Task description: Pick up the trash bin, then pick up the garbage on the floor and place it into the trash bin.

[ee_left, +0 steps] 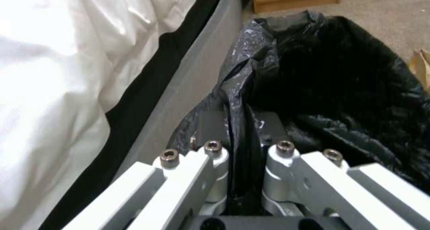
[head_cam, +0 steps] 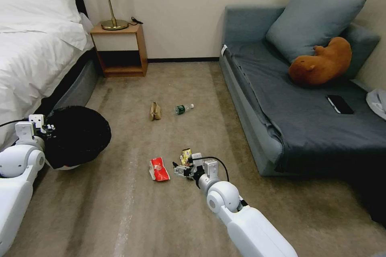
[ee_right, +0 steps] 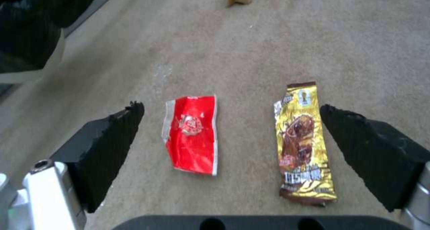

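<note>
Four litter pieces on carpet (head_cam: 120,209); left jaws grip bin bag (ee_left: 313,72); right jaws spread.

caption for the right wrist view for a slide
Open right gripper above the carpet, red wrapper and gold wrapper lying side by side between its fingers.

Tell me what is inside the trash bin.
Only the crinkly black bag lining the trash bin can be seen; its interior is dark, so any contents at the bottom are hidden. The left pincer is clamped on the bag-covered rim.
</note>
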Controlling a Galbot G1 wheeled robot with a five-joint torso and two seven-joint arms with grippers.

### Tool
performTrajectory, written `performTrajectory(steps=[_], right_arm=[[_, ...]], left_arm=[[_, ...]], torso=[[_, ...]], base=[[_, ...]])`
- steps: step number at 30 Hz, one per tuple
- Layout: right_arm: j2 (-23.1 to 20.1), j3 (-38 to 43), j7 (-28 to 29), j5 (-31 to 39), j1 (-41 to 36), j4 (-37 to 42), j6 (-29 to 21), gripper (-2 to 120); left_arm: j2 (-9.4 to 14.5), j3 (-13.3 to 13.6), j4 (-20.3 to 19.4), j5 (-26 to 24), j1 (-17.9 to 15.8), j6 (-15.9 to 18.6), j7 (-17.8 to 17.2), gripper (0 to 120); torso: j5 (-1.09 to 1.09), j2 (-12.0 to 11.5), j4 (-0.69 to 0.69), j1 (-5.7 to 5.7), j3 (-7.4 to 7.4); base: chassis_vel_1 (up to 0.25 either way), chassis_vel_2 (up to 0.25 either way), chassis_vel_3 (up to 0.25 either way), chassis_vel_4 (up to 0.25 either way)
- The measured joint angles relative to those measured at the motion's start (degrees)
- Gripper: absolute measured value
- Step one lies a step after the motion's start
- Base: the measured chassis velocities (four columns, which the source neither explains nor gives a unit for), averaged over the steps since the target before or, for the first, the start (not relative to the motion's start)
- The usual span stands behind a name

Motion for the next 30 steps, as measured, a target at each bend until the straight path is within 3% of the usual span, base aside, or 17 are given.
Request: performTrajectory(steps=[30], right_arm=[[0.1,-4.3,-0.2,-0.9,0.6,-2.0,0.1,100]], left_arm=[[-0.7,-1.6,-0.7,0.2,2.2,-1.1,0.4,5]], torso=[[0.00,0.0,0.01,0.00,0.00]], base=[[-0.080,0.078,0.080,-0.080]])
